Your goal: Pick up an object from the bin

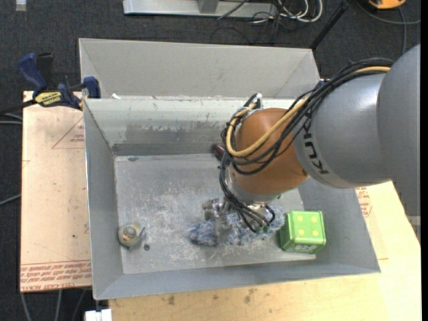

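A: What is hard to make out?

B: The orange cover (267, 156) and the cables (235, 154) on the arm (361, 132) hide most of the gripper (224, 218). I cannot tell whether it is spread or pressed together. It sits low over the near middle of the bin (100, 179), right at a blue-grey crumpled thing (207, 235). The right part of that thing is lost under the cables.

A: How many things are there?

B: I count 4. There is that 1 crumpled thing and 1 green block (304, 231) with pale dots, near it on the right, by the right wall. The third is 1 small round greyish thing (130, 234), well apart near the left front corner. The fourth is 1 dark maroon thing by the far wall, partly hidden behind the arm.

A: Is there room to move?

B: The far left floor is open. The block stands close to the front wall.
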You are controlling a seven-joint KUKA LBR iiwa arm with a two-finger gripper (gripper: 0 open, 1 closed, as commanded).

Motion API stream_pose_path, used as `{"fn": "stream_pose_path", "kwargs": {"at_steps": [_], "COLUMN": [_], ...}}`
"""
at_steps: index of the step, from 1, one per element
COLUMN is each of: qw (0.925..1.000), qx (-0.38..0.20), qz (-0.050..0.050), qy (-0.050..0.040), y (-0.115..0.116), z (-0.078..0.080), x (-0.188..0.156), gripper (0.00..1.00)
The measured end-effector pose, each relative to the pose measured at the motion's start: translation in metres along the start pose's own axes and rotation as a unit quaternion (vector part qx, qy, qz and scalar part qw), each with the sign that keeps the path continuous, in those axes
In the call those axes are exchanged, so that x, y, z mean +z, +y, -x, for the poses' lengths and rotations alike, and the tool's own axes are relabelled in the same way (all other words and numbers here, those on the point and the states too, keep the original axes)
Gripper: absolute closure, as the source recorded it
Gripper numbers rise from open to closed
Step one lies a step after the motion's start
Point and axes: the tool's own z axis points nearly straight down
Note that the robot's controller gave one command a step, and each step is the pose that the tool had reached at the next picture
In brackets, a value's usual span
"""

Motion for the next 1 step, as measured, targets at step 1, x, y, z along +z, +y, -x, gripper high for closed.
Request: {"fn": "stream_pose_path", "kwargs": {"at_steps": [1], "qw": [1.0], "qx": [0.0], "qz": [0.0], "qy": [-0.0015], "y": [-0.0085], "z": [0.0111], "x": [-0.1257], "gripper": [1.0]}}
